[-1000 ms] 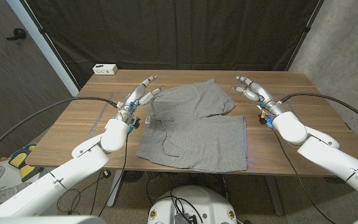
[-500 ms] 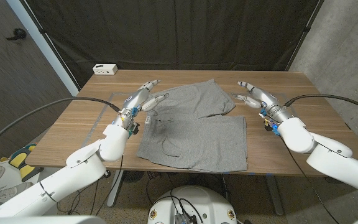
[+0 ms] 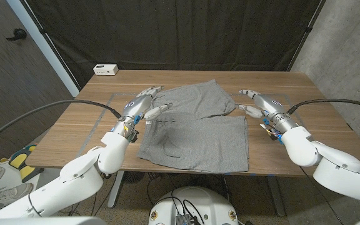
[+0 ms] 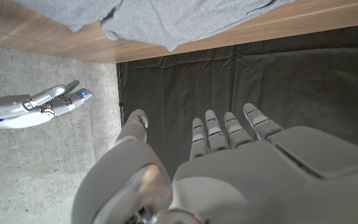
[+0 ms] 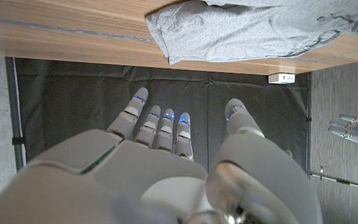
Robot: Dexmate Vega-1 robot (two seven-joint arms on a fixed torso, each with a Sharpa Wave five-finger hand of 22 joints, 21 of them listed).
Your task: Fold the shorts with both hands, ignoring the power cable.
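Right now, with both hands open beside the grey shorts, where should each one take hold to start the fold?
Probably the far leg of the grey shorts: it lies flat, angled, ends exposed. Left robot hand takes the waistband corner from the left; right robot hand takes the hem from the right.

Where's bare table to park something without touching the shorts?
Bare wood: the far strip between the shorts and the white power strip, and both side margins beyond the left hand and right hand. Crowded: the centre, shorts reaching the near edge, hands at both flanks.

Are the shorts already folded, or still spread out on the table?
Spread out. The shorts lie open on the table, both legs apart, none doubled over. Neither hand holds them.
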